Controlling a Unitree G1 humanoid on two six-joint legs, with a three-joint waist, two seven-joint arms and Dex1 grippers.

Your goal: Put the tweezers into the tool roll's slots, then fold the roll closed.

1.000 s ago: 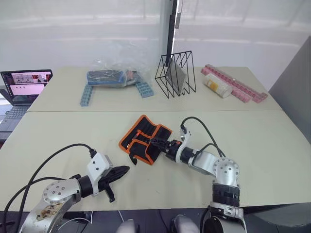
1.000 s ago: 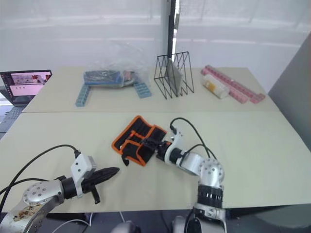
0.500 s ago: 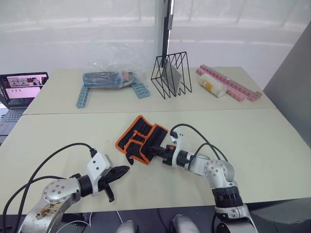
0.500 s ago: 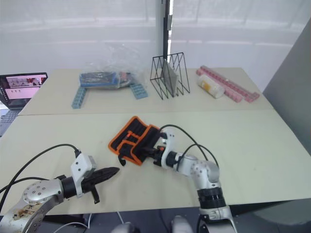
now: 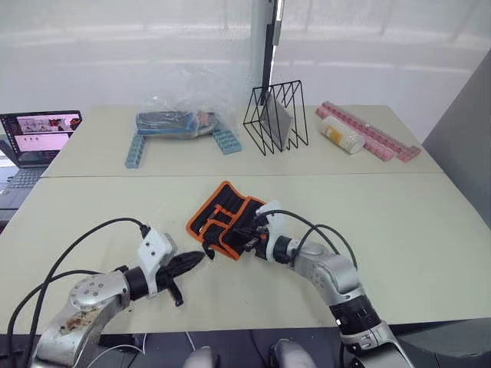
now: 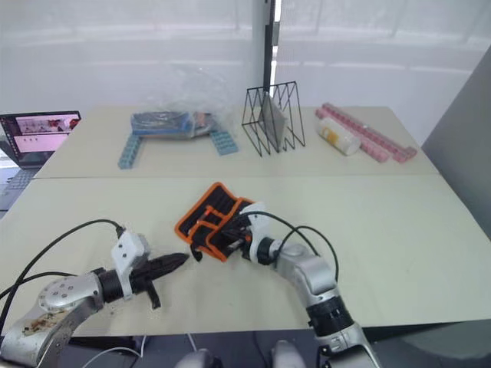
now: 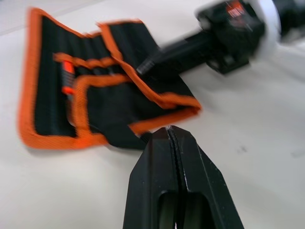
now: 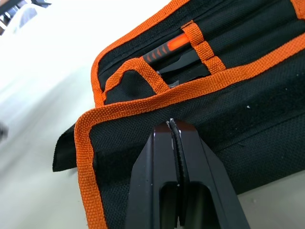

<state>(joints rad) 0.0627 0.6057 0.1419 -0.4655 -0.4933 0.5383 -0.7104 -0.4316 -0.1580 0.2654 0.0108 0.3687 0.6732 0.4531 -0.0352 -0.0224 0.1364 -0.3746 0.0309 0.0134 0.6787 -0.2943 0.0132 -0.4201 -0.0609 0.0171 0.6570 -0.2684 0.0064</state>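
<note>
The tool roll [image 5: 222, 217], black with orange trim, lies partly folded in the middle of the near table. In the right wrist view, slim black tweezers [image 8: 183, 67] sit in its slots [image 8: 200, 52] beside an orange-handled tool. My right gripper [image 5: 248, 237] is shut, and its fingertips [image 8: 172, 126] rest on the folded flap at the orange trim. No fabric shows between the fingers. My left gripper [image 5: 193, 261] is shut and lies low over the table just left of the roll's near corner, pointing at the roll [image 7: 95, 86].
A laptop stands left of the tables. On the far table stand a clear plastic bag [image 5: 180, 119] with blue brick strips [image 5: 136, 150], a black wire rack [image 5: 276, 119], a small bottle [image 5: 342, 136] and pink strips [image 5: 376, 134]. Black cables trail from both wrists.
My right gripper has shut and turned at the roll's flap. The left gripper has edged closer to the roll. The camera shifted in between.
</note>
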